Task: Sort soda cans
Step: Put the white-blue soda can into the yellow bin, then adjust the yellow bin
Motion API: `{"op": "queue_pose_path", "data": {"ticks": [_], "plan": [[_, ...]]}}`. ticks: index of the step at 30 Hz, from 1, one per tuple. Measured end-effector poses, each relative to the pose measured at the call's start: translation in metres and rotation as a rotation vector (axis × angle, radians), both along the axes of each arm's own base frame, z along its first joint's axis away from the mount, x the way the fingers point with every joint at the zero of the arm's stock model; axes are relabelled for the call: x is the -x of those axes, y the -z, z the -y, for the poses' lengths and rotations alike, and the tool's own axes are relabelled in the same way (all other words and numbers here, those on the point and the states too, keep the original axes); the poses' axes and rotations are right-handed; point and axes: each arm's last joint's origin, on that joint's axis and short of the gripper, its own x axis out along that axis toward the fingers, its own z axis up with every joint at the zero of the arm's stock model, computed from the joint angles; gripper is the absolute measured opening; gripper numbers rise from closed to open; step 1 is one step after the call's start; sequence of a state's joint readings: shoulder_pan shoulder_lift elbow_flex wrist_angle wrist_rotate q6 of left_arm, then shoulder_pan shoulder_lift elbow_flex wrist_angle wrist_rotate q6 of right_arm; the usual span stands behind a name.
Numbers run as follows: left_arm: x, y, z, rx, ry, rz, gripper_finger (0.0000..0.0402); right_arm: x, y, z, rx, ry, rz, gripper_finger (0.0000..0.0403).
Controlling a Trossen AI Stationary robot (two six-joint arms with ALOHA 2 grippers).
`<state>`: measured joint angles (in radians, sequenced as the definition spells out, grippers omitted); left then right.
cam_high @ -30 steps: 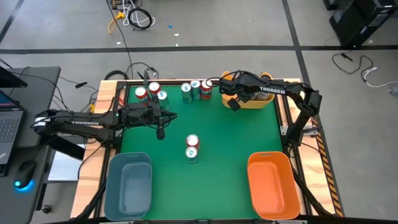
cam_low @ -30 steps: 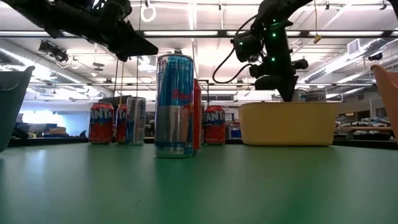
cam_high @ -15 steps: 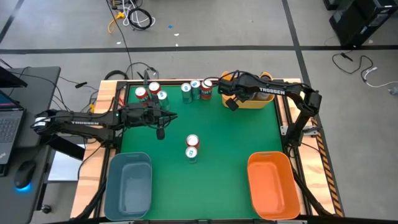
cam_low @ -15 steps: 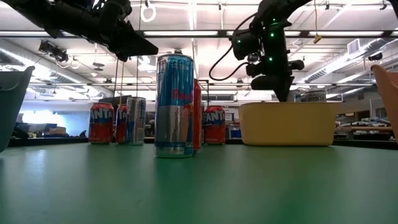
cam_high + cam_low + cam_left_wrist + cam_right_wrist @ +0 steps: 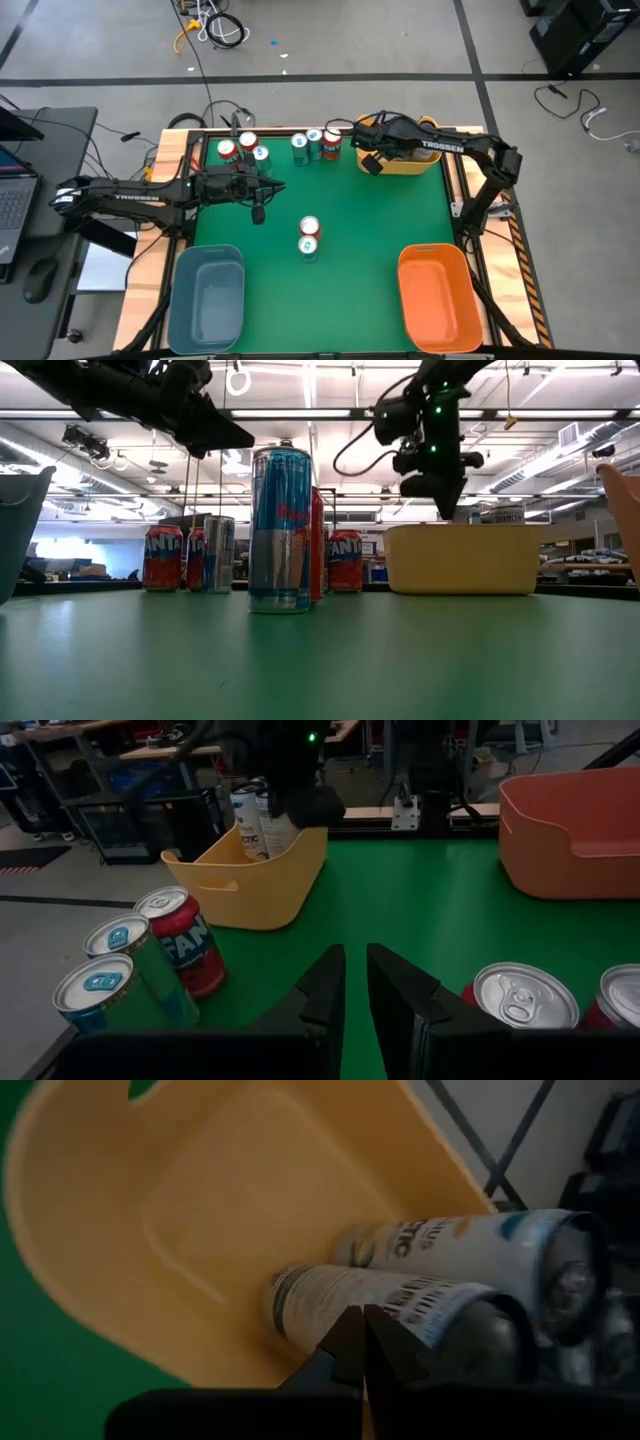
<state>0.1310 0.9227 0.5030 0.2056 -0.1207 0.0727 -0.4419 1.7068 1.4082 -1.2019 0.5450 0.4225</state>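
Red and teal cans stand along the far edge: two red cans and a teal can [image 5: 261, 155], then two teal cans [image 5: 299, 143] and a red can [image 5: 332, 140]. A red can [image 5: 309, 228] and a teal can [image 5: 308, 246] stand on their bases mid-table. Two pale cans [image 5: 400, 1295] lie on their sides in the yellow bin [image 5: 412, 160]. My right gripper [image 5: 368, 166] hangs shut and empty above the bin's left rim. My left gripper [image 5: 258, 212], slightly open and empty, hovers left of the middle pair, with its fingers [image 5: 330, 985] nearly together.
A blue bin [image 5: 207, 295] sits at the near left corner and an orange bin [image 5: 437, 297] at the near right. Open green mat lies between them and around the middle pair. A black frame borders the mat.
My right gripper has risen and drifted slightly toward the table's left, away from the yellow bin's inside, staying shut. The left arm and the cans have kept still.
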Motion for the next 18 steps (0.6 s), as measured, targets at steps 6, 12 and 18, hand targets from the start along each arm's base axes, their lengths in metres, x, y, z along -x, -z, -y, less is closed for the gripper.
{"op": "queue_pose_path", "data": {"ticks": [6,12,18], "plan": [[0.000,-0.001,0.000,-0.002,0.000,0.013,0.0050,0.000,-0.025,-0.015,0.058,-0.057,0.131,0.0000],[0.000,-0.001,0.000,-0.001,0.000,0.013,0.0050,-0.019,-0.036,-0.022,-0.028,-0.098,0.445,0.0002],[0.000,0.000,0.000,0.024,-0.004,0.006,0.0050,-0.034,-0.029,-0.017,-0.017,-0.042,0.542,0.0041]]}}
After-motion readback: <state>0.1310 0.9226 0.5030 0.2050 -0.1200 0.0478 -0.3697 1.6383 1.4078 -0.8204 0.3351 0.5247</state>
